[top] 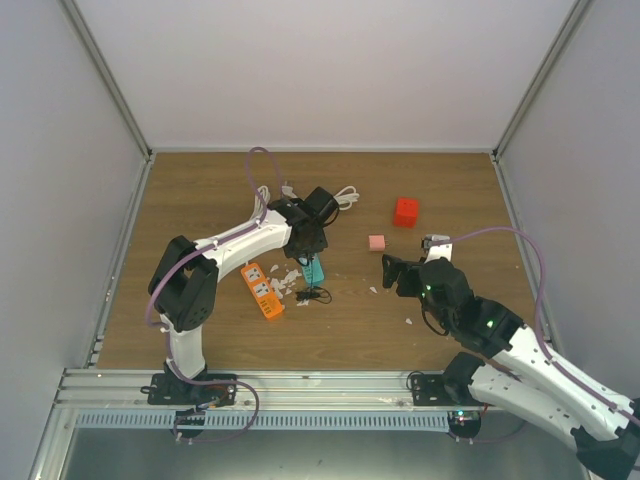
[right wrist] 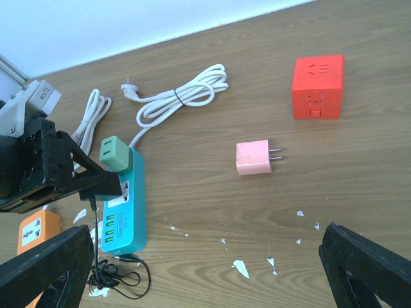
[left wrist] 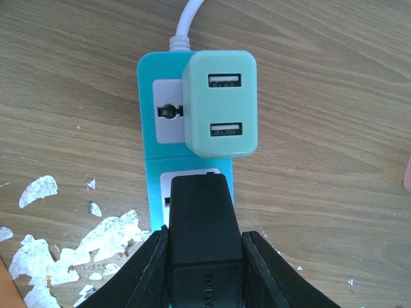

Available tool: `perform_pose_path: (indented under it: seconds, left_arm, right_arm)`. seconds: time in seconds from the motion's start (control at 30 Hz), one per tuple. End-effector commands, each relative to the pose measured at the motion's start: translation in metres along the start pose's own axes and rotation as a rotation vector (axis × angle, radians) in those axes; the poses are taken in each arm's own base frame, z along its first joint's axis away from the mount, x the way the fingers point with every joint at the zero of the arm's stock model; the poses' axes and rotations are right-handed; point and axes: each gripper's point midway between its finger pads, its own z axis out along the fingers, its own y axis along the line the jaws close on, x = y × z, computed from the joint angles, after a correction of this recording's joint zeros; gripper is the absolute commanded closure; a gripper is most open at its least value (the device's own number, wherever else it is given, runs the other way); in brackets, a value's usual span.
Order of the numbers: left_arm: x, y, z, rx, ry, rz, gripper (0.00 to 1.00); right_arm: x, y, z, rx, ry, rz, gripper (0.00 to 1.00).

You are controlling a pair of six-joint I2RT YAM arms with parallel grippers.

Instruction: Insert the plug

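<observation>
The plug (left wrist: 200, 218), a small black boxy adapter, is clamped between the fingers of my left gripper (left wrist: 204, 236), which is shut on it. Its far end sits over the lower white socket of the teal power strip (left wrist: 148, 128); its prongs are hidden. A pale green USB adapter (left wrist: 221, 102) fills the socket beyond it. In the right wrist view the plug (right wrist: 106, 186) rests against the strip (right wrist: 125, 221), and its thin black wire (right wrist: 115, 276) trails in a tangle below. My right gripper (right wrist: 205, 269) hangs open over bare wood to the right, holding nothing.
A pink adapter (right wrist: 252, 158) and a red cube socket (right wrist: 318, 86) lie right of the strip. The strip's coiled white cord (right wrist: 180, 96) lies behind it. An orange power strip (top: 262, 290) sits to its left. White flakes dot the wood.
</observation>
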Motion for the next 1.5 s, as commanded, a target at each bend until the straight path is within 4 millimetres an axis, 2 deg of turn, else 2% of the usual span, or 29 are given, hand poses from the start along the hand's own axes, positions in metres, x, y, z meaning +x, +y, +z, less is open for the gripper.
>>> perform_pose_path:
  seconds: [0.0, 0.77, 1.07, 1.27, 1.47]
  left_arm:
    - [0.005, -0.008, -0.001, 0.034, 0.034, 0.012, 1.00]
    - [0.019, -0.010, 0.009, 0.038, 0.086, -0.004, 1.00]
    - [0.012, -0.005, 0.015, -0.012, 0.066, -0.021, 1.00]
    - [0.001, 0.003, 0.012, -0.050, 0.025, -0.045, 1.00]
    - [-0.001, 0.007, 0.013, -0.071, 0.019, -0.044, 1.00]
  right_arm:
    - [-0.002, -0.002, 0.000, 0.005, -0.025, -0.003, 0.01]
    - [-0.002, -0.002, -0.001, -0.001, -0.026, -0.001, 0.01]
    - [-0.002, -0.002, 0.000, -0.001, -0.026, 0.001, 0.00]
    - [-0.001, -0.001, 0.001, -0.003, -0.023, -0.004, 0.00]
    - [0.000, -0.001, 0.001, -0.002, -0.021, -0.007, 0.00]
